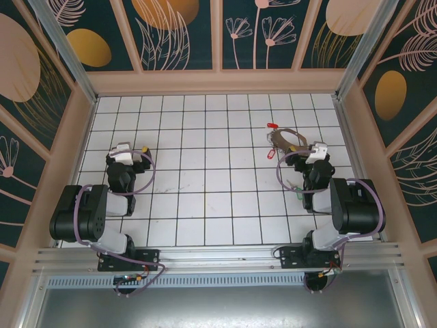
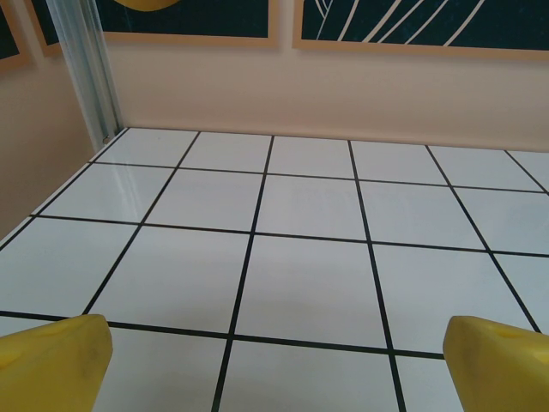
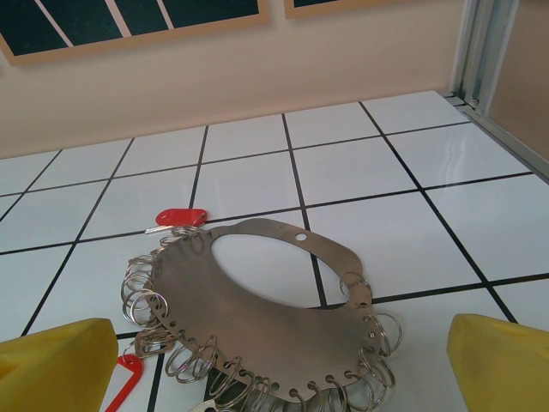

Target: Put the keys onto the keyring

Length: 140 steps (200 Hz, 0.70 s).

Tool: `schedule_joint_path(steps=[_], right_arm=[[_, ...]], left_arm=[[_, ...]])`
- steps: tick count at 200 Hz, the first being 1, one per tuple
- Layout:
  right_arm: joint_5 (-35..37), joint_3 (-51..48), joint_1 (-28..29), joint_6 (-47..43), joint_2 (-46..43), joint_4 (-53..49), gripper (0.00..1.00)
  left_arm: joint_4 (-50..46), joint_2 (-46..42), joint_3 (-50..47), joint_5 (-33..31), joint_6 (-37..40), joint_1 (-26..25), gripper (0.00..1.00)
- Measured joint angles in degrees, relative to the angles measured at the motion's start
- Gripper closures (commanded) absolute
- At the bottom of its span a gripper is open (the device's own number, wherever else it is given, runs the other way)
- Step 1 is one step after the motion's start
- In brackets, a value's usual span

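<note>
Right wrist: flat brownish-grey metal keyring plate (image 3: 257,318) with wire loops was cut off by the bottom edge. Also cropped there: thin red plastic piece (image 3: 129,384), identity unclear. Top view: plate's near side was hidden under the right gripper (image 1: 308,147); keys (image 1: 273,126) too small to count.
</note>
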Motion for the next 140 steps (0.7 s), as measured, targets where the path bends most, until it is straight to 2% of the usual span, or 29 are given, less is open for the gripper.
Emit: schedule_joint_path(steps=[25,42,58,86,116,140], right_arm=[[0.5,0.0,0.0,0.1,-0.3,-0.3,0.01],[2.1,0.3,0.0,0.7,-3.6,-4.9,0.01],[4.4,4.2,-0.1,3.1,-9.5,-15.8,0.01],[10.0,18.3,-0.1,11.0,-18.8,-38.6,0.01],[15.8,29.0,-0.2,19.3,-25.4,-58.0,0.01],[14.8,31.9,-1.3,21.5,-27.3,-69.2,0.03]], left_arm=[[0.0,0.0,0.0,0.0,0.0,0.0,0.01],[0.0,0.0,0.0,0.0,0.0,0.0,0.01],[0.0,0.0,0.0,0.0,0.0,0.0,0.01],[0.0,0.0,0.0,0.0,0.0,0.0,0.01],[0.0,0.0,0.0,0.0,0.0,0.0,0.01],[0.0,0.0,0.0,0.0,0.0,0.0,0.01]])
